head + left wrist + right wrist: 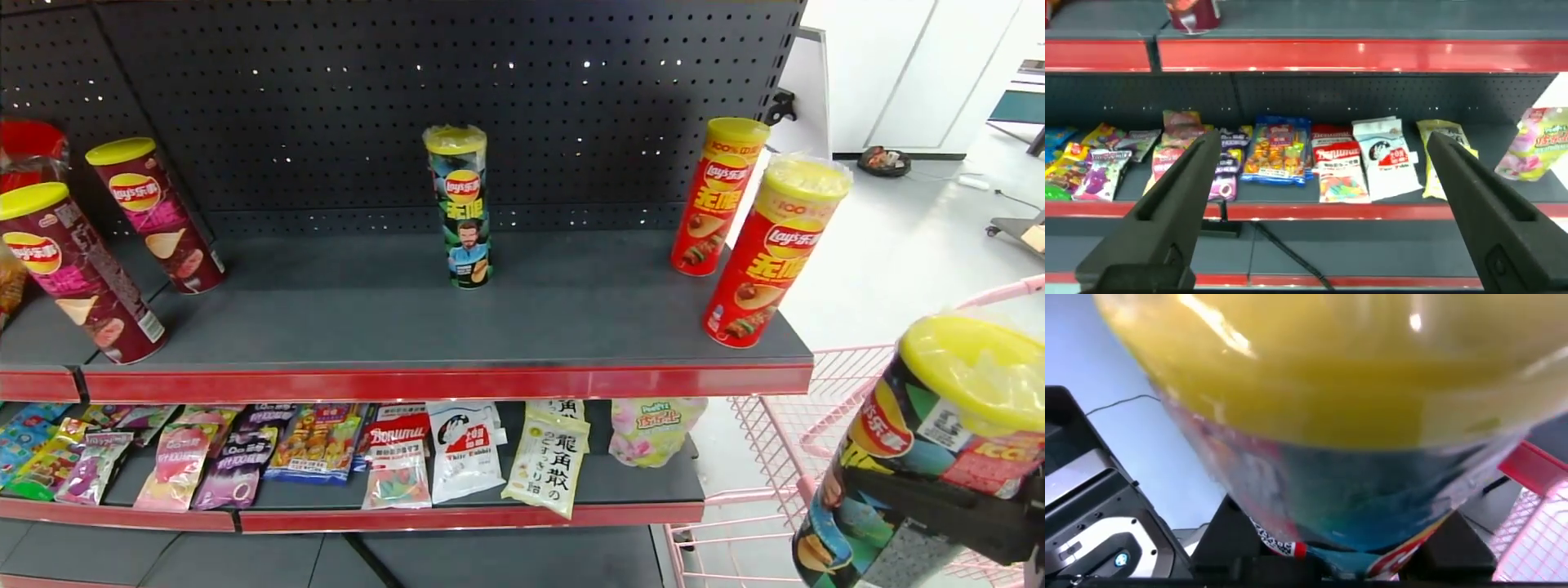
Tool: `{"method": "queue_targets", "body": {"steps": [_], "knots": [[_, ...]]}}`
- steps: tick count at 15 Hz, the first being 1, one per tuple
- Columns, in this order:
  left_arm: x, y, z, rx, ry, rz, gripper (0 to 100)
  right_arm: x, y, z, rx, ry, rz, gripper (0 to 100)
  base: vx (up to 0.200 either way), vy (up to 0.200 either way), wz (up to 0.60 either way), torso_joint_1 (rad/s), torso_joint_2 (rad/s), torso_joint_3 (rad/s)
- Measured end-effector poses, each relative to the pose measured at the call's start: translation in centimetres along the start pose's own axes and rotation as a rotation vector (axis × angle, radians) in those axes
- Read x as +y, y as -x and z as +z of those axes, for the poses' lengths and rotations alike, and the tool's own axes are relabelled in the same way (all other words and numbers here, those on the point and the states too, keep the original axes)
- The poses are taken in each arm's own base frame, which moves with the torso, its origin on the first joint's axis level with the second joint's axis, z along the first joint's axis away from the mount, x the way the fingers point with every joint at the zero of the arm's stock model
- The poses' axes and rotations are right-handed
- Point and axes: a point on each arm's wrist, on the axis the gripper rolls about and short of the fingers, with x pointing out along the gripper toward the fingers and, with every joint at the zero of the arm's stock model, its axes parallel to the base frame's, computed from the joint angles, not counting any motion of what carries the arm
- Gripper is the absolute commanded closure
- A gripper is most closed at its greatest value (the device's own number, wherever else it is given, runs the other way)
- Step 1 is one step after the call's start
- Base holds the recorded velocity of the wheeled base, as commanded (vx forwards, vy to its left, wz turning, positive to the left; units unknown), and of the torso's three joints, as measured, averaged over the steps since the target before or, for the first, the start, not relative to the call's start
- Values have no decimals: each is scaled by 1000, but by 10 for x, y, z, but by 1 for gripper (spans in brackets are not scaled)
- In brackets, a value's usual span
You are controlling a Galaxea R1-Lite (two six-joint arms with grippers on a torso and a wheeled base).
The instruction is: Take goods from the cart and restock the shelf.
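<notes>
1. one can (922, 457) of chips, dark with many colours and a yellow lid, is closest to us, low on our right side. our right gripper (1347, 551) is clamped on its body, under the lid.
2. the can leans. its long side runs from the lid up high down to its bottom, which is lower and more to the left. it is by the pink cart (816, 384) and not on the shelf yet.
3. our left gripper (1323, 212) has its fingers spread wide with nothing between them. it faces the low shelf (1290, 211) with the snack bags (1331, 155).
4. the top shelf (408, 327) lies up and to the left of the held can. we think the right arm should make the next move, since it has the can and is on that side.
5. farther back, a twin can (463, 208) stands straight up in the middle of the top shelf, with bare shelf on both sides. two red cans (771, 253) stand at the right end and two dark red cans (77, 273) at the left end. we think our can must be tipped up straight and pass the red cans without bumping them.
6. the held can's bottom is cut off at the edge of the head view, and the gripper hides part of it. up close it is a blur, so we cannot tell how firm the hold is.
</notes>
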Motion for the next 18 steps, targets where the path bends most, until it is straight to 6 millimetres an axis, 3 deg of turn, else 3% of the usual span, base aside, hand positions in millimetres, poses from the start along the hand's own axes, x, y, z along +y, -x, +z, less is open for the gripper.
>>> {"method": "queue_targets", "body": {"steps": [8, 14, 18], "knots": [[0, 0, 0, 0, 0, 0, 0, 2, 4, -3, -5, 3, -4, 100, 0, 200, 0, 2, 4, 3], [0, 0, 0, -1, 0, 1, 0, 3, 8, -3, -20, 9, -8, 100, 0, 0, 0, 0, 0, 0], [0, 0, 0, 0, 0, 0, 0, 3, 8, -4, -20, 10, -7, 100, 200, 0, 0, -5, 0, 4]]}}
